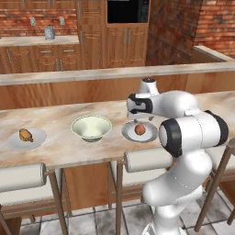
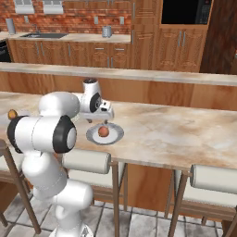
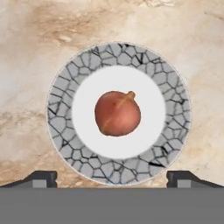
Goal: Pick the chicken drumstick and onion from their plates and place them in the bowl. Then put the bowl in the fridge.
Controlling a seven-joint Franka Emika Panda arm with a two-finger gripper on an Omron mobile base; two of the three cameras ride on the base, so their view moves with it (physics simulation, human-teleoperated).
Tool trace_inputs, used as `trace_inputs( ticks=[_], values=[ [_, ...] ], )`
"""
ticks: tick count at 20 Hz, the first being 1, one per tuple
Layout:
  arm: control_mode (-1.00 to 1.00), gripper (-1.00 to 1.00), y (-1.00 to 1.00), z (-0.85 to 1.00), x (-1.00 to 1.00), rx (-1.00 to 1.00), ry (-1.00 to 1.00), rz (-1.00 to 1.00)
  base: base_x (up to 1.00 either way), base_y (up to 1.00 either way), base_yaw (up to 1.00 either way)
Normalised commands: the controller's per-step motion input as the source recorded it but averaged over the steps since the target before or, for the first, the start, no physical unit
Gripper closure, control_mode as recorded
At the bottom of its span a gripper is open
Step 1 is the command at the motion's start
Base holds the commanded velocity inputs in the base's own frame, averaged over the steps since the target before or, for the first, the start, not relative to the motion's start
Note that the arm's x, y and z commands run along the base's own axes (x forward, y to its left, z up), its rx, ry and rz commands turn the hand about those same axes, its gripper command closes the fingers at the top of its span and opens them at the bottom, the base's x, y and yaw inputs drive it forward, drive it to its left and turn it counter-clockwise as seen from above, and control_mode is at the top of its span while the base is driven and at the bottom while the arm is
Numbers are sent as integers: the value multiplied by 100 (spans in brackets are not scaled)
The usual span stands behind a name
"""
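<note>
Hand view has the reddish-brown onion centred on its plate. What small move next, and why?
Probably lower straight down. The open gripper hangs above the smooth reddish-brown onion, which sits mid-plate on the round grey crackle-rimmed plate, with the fingertips spread wider than the onion and not touching it.

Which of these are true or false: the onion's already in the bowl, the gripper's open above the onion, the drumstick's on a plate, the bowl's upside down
1. The onion is already in the bowl. False: it sits on its plate, and the bowl holds nothing.
2. The gripper is open above the onion. True.
3. The chicken drumstick lies on a plate. True.
4. The bowl is upside down. False: it stands upright on the counter, between the two plates.
</note>
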Motion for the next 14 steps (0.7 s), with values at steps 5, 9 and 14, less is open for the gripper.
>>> trace_inputs(
  ticks=[5, 9, 14],
  values=[
    [-100, -100, -1, -28, 35, 1, 0, -7, 0, 0, 0],
    [-100, -100, -10, -18, 23, 0, 2, -12, 0, 0, 0],
    [-100, -100, -10, -23, 5, 0, 10, -11, 0, 0, 0]
  ],
)
